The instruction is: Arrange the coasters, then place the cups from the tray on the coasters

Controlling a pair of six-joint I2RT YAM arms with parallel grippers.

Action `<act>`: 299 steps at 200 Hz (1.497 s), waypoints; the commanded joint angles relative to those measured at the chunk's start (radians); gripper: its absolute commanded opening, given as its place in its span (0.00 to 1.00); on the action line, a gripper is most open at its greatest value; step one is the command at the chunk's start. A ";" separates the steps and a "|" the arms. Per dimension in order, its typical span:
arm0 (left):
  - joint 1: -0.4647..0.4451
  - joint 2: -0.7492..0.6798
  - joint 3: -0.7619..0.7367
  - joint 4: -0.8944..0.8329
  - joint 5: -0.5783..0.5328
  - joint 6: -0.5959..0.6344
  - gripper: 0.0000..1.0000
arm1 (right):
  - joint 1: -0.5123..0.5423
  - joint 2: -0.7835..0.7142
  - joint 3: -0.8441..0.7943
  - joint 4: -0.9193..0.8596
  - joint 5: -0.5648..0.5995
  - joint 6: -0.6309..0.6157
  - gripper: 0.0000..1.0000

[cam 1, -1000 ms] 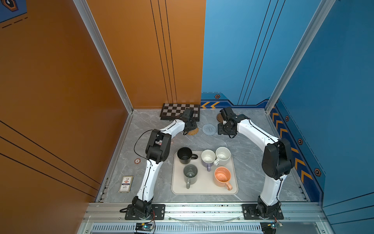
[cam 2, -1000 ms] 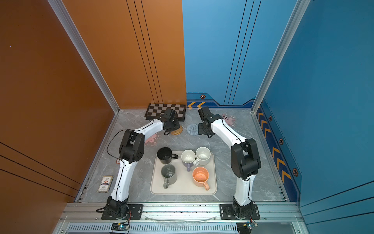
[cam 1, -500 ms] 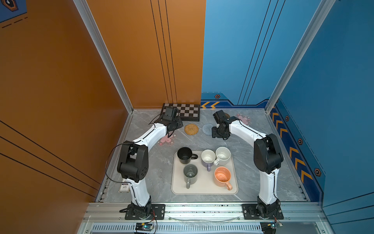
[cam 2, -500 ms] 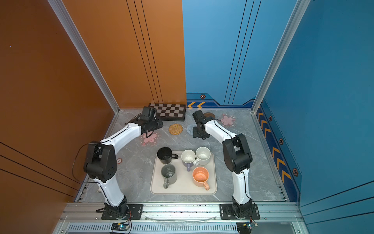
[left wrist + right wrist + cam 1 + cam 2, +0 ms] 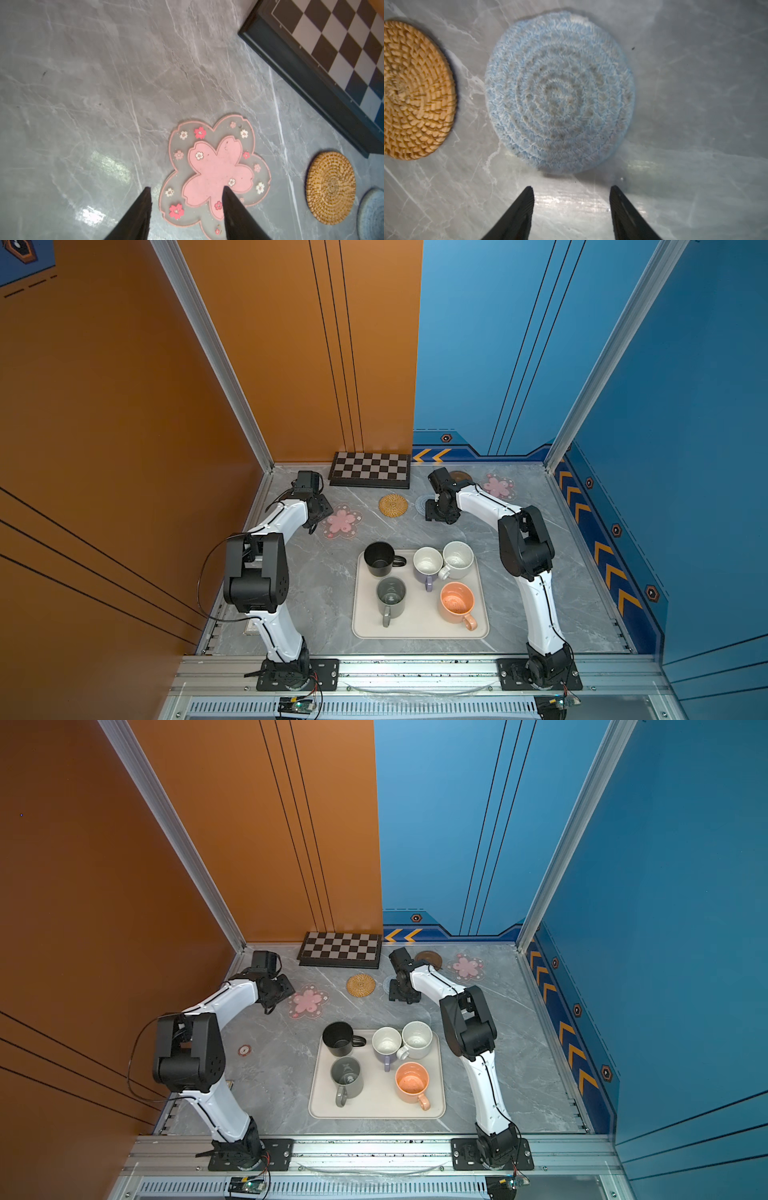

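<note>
Overhead, five coasters lie across the far part of the grey marbled surface, in front of the black-and-grey chequered board. From left to right in both top views they are: a translucent pink-blossom flower coaster, a round woven tan rattan coaster, a round light-blue crochet coaster, a dark-brown wooden disc coaster and a second pink-blossom flower coaster. The last two sit close to the back wall.

The left hand hovers at the edge of the first flower coaster. In the left wrist view its two black fingers stand apart with nothing gripped. One fingertip overlaps the mat's outline, and the mat lies flat.

The right hand stands just beside the crochet coaster, its fingers likewise spread and empty and the mat clear of both tips. The rattan and crochet coasters lie near each other, apart.

Nearer the robot, the large cream-beige rounded-rectangle tray carries all five cups upright:
- black mug
- lavender mug with white inside
- speckled cream-white mug, just beside the lavender one
- grey mug
- peach-orange mug
</note>
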 commanded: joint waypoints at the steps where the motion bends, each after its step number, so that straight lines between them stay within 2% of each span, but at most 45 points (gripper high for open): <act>1: 0.000 0.075 0.062 -0.071 -0.058 0.009 0.59 | -0.008 0.032 0.046 -0.004 0.000 0.030 0.61; 27: -0.011 0.137 0.107 -0.096 -0.105 -0.028 0.59 | -0.011 0.059 0.068 -0.004 0.002 0.042 0.61; 104: -0.030 0.283 0.229 -0.110 -0.143 -0.152 0.64 | -0.030 0.070 0.098 -0.009 0.007 0.035 0.61; 173: -0.052 0.368 0.314 -0.188 -0.159 -0.187 0.66 | -0.029 -0.038 0.001 -0.011 0.019 0.019 0.61; 234: -0.103 0.357 0.279 -0.191 -0.090 -0.190 0.62 | -0.029 -0.161 -0.131 -0.008 0.075 -0.002 0.61; 261: -0.128 0.344 0.263 -0.189 -0.030 -0.203 0.62 | -0.034 -0.192 -0.166 -0.006 0.093 -0.006 0.61; 299: -0.169 0.316 0.222 -0.190 -0.004 -0.204 0.61 | -0.037 -0.201 -0.231 0.016 0.097 -0.003 0.61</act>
